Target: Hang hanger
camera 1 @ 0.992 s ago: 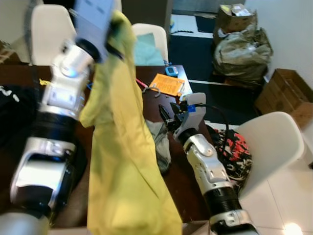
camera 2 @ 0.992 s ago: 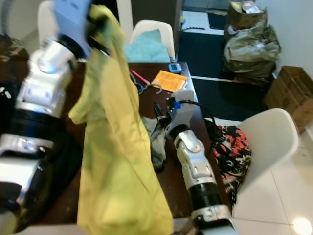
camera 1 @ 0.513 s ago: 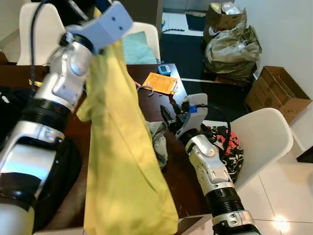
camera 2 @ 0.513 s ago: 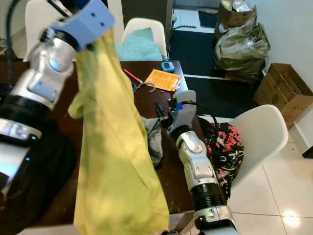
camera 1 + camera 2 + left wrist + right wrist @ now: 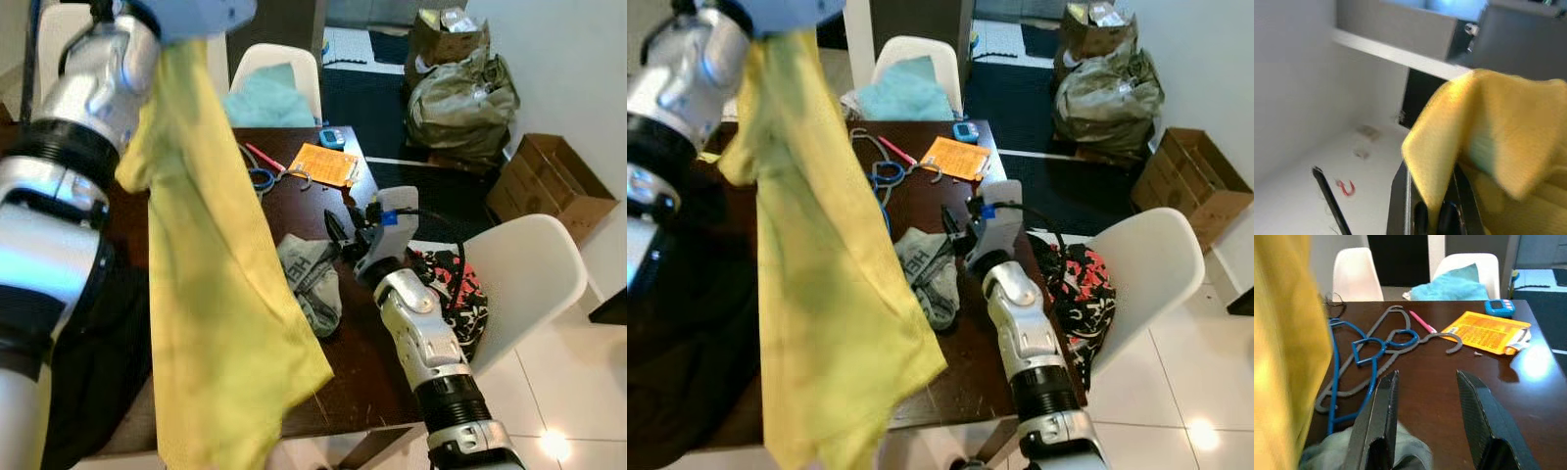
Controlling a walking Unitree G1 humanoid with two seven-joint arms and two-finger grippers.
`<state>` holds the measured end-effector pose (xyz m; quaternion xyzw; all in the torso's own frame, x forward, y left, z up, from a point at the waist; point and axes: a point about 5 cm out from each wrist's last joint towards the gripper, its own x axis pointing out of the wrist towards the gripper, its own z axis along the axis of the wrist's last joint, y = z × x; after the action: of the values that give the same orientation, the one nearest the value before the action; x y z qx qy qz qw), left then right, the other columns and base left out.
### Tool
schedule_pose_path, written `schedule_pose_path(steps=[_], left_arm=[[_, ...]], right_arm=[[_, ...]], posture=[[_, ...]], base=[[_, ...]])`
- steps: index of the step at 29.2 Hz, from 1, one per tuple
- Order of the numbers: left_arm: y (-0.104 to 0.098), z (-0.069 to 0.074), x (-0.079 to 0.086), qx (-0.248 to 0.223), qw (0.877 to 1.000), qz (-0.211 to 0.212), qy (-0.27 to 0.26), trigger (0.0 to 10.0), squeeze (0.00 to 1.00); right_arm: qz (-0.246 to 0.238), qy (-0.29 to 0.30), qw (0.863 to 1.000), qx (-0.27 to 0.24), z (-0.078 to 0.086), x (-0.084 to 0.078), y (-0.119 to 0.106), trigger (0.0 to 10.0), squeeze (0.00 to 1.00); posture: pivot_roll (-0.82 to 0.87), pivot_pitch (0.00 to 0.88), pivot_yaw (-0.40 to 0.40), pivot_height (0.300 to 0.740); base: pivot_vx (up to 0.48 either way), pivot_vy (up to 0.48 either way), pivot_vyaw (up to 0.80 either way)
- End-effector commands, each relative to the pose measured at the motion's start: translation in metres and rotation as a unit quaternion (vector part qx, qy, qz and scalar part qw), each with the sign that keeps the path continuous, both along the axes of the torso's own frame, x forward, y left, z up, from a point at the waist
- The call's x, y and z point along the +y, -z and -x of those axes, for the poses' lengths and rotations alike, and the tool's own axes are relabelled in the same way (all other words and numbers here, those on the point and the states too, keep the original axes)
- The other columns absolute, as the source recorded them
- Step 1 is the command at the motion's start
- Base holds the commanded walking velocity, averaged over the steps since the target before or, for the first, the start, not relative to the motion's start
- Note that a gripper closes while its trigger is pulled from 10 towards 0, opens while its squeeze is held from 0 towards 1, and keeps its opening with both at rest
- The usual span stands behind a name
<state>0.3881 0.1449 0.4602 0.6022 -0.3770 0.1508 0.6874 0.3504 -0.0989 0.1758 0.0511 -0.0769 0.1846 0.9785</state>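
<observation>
Presently, findings as follows.

Left gripper: raised high at upper left, fingers pinched together on a fold of the large yellow cloth garment, which hangs down over the near edge of the dark brown wooden table.

Right gripper: high over the table's right side, 2 black fingers spread apart, holding nothing, above the crumpled grey printed cloth.

Task item: grey plastic hanger, flat on the table, tangled with a blue plastic hanger.

Bearing from jaws: ahead and to the robot's left of the right gripper, clear table between.

Long axis: diagonal, hook at the far-right end beside the orange printed paper packet, body running back toward the yellow garment.

Nearer arm: right, judged better placed; left occupied.

Risk: blue hanger likely to lift along.
</observation>
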Motion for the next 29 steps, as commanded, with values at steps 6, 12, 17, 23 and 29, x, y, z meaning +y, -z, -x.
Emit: schedule_pose_path(steps=[6,12,17,23,29], left_arm=[[0.013,0.004,-0.071,0.094,0.973,0.04,0.208,10.0,0.0],[0.058,0.016,-0.126,0.287,0.815,0.139,0.483,10.0,0.0],[0.058,0.02,-0.128,0.293,0.794,0.151,0.51,10.0,0.0],[0.04,0.047,-0.126,0.287,0.668,0.208,0.654,10.0,0.0],[0.045,0.041,-0.097,0.269,0.637,0.309,0.653,10.0,0.0]], right_arm=[[-0.002,0.015,1.0,0.012,0.003,-0.008,0.006,10.0,0.0],[0.0,0.018,1.0,0.016,0.006,-0.01,0.009,10.0,0.0],[0.0,0.018,1.0,0.017,0.006,-0.01,0.009,10.0,0.0],[-0.002,0.011,1.0,0.02,0.006,-0.005,0.011,10.0,0.0],[-0.007,0.011,1.0,0.021,0.007,-0.004,0.011,10.0,0.0]], posture=[[-0.05,0.116,-0.042,0.74],[-0.05,0.126,-0.039,0.74],[-0.04,0.128,-0.043,0.74],[-0.02,0.125,-0.038,0.74],[-0.02,0.128,-0.03,0.74]], base=[[0.0,0.0,0.0],[0.0,0.0,0.0],[0.0,0.0,0.0],[0.0,0.0,0.0],[0.0,0.0,0.0]])
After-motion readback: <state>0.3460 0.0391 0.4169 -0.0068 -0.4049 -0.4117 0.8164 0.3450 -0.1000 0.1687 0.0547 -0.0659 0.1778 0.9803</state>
